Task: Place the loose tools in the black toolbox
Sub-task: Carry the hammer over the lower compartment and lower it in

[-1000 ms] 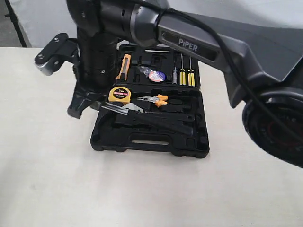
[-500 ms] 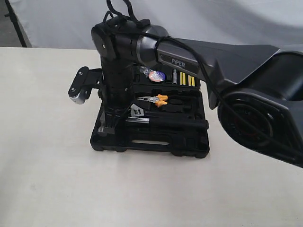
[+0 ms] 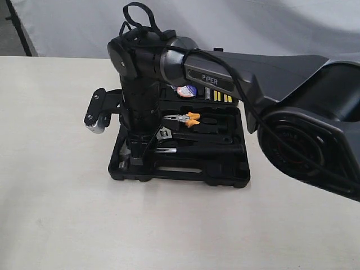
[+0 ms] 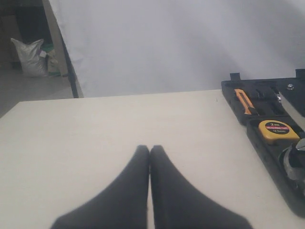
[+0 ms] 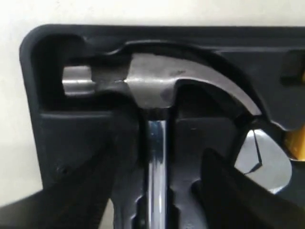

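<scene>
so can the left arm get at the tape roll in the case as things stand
Probably not cleanly. The right arm stands over the left end of the toolbox, right gripper down at the hammer, blocking the way to the tape roll. The left gripper is shut, off over the table.

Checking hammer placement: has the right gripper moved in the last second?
Yes. In the exterior view, the right gripper moved rightward, from beside the black toolbox's left edge to over its left end.
</scene>
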